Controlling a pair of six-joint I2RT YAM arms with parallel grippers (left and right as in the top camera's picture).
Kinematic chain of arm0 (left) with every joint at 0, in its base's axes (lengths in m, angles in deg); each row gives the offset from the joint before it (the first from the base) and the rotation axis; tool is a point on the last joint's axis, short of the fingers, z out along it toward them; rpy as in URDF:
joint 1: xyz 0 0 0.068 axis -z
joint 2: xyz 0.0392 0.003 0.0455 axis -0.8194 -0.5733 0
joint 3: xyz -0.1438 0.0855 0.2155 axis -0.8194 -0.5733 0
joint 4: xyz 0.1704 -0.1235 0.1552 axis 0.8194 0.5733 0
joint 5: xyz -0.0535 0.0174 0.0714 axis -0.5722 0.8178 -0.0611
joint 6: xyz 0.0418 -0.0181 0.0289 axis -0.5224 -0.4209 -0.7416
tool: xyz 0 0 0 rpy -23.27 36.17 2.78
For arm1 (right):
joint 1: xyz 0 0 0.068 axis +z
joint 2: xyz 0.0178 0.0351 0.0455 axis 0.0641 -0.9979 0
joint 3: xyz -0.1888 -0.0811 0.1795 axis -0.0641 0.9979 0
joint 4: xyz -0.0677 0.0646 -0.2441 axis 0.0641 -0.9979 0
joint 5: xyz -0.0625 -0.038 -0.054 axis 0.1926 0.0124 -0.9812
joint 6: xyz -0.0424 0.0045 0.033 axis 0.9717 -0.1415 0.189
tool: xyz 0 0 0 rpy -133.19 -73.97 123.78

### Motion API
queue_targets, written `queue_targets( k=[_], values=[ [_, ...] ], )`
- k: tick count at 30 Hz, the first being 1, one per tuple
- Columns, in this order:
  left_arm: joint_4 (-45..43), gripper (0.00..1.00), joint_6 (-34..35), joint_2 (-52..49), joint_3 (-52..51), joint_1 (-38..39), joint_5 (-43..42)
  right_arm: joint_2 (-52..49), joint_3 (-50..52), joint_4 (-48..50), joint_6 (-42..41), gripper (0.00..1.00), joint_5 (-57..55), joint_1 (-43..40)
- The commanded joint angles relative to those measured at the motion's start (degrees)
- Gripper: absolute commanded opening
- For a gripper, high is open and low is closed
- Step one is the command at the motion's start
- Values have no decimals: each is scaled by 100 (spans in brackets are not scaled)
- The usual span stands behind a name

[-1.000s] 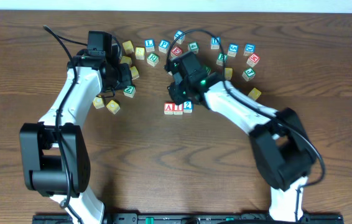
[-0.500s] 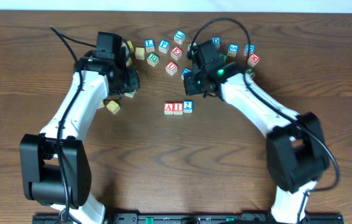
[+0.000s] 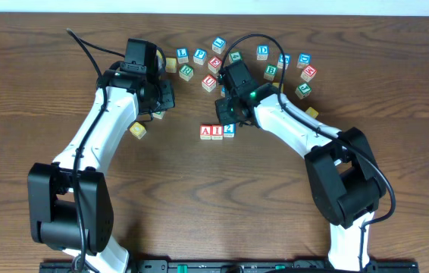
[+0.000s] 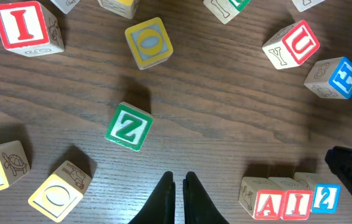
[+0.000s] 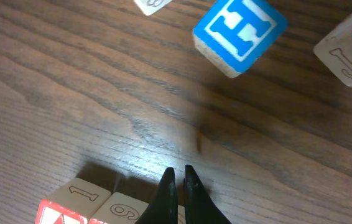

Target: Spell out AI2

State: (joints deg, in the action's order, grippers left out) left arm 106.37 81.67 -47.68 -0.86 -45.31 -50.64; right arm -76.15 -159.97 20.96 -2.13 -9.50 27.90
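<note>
The red A cube (image 3: 205, 131), red I cube (image 3: 217, 131) and blue 2 cube (image 3: 229, 130) stand in a touching row at the table's middle, reading A I 2. They also show at the left wrist view's lower right: A cube (image 4: 267, 204), I cube (image 4: 298, 203), 2 cube (image 4: 325, 197). My right gripper (image 3: 227, 119) is shut and empty, tips just over the 2 cube's far edge. In the right wrist view the gripper (image 5: 179, 179) partly hides that cube. My left gripper (image 4: 179, 185) is shut and empty, hanging right of the green Z cube (image 4: 128, 127).
Several loose letter cubes arc along the back (image 3: 264, 51). A blue H cube (image 5: 239, 31) lies just beyond the right fingertips. Near the left gripper lie a yellow O cube (image 4: 58, 190), a red I cube (image 4: 25, 26) and a red U cube (image 4: 294, 43).
The right arm swung up toward the back cubes, then came back down to the 2 cube with its jaws closed. The left arm drifted slightly right. The A I 2 row stayed put.
</note>
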Motion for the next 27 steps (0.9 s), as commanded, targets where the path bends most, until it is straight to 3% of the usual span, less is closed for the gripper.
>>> queue_targets(
  k=[1, 27],
  values=[
    [-4, 8, 31, -35, -94, 2, 76, -20, 22, -7, 328, 1, -234, 131],
    [-7, 7, 28, -35, -94, 2, 76, -26, 181, -122, 520, 1, -726, 238]
  ],
)
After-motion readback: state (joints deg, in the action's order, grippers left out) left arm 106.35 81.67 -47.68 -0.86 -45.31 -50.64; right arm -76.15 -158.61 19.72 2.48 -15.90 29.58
